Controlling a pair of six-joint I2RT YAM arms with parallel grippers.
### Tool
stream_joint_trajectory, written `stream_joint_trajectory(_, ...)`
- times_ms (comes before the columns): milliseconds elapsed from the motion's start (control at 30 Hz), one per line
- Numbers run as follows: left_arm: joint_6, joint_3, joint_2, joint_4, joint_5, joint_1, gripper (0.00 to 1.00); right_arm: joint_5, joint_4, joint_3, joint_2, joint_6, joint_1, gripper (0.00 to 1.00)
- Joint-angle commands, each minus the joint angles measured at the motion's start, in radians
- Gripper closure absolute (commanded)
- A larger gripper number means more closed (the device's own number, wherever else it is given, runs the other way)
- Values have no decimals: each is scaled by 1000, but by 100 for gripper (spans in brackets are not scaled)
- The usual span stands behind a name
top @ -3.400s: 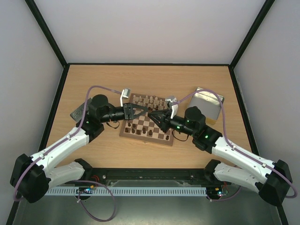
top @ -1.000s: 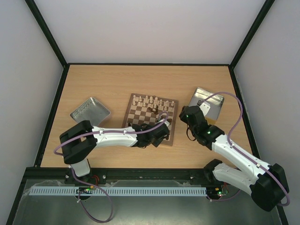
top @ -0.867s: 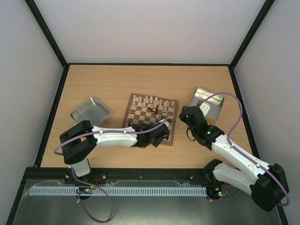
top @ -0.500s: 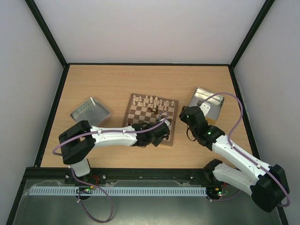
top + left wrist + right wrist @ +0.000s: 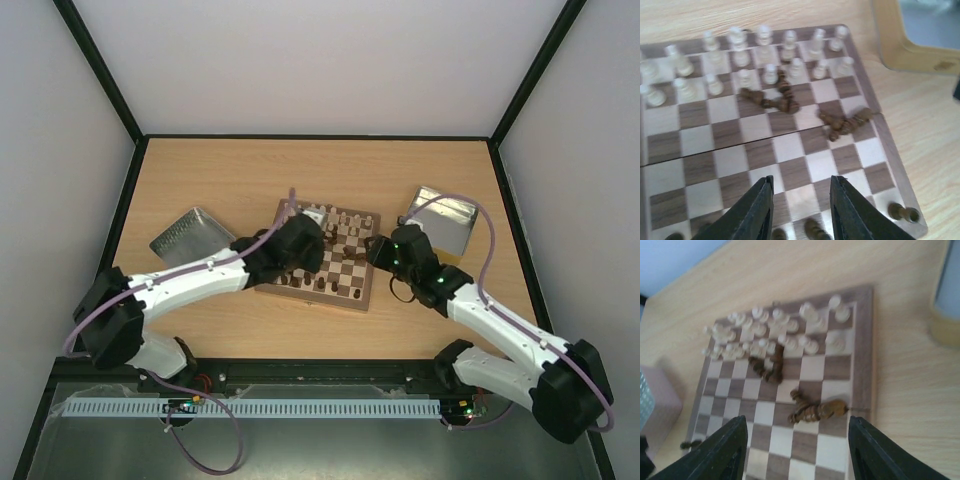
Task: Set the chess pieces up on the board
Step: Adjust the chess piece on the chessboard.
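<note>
The board (image 5: 345, 277) lies mid-table. Cream chess pieces (image 5: 765, 55) stand upright in its two far rows. Dark chess pieces lie tipped in two heaps, one by the cream rows (image 5: 771, 98) and one near the right border (image 5: 816, 410). A few dark pieces (image 5: 902, 212) stand at the near edge. My left gripper (image 5: 802, 180) hovers open over the board's near half with nothing between its fingers. My right gripper (image 5: 797, 420) stands wide open above the right side of the board, also with nothing in it; from above it (image 5: 378, 250) sits at the right edge.
One silver tin (image 5: 190, 235) rests left of the board and another (image 5: 440, 222) to its right, close behind the right arm. Bare wooden tabletop surrounds the board.
The left arm has swung from the board's near right corner over to its middle, and its jaws have parted. The right gripper has moved from the right tin toward the board.
</note>
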Motion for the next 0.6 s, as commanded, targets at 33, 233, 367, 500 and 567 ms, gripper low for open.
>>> stream_joint_trajectory(33,-111,-118,-109,44,147,145,65,-177,-10,14,116,-66,-1,54)
stream_joint_trajectory(233,-104,-188,-155,39,251,259,65,-184,-69,53,244,-111,33,66)
stream_joint_trajectory(367,-82,-189,-136,9,306,297,67,-187,-66,92,306,-127,59,67)
stream_joint_trajectory(500,-104,-198,-136,0,299,329,69,-175,-66,165,380,-149,74,67)
stream_joint_trajectory(567,-120,-208,-145,0,296,347,69,-167,-84,234,423,-158,84,67)
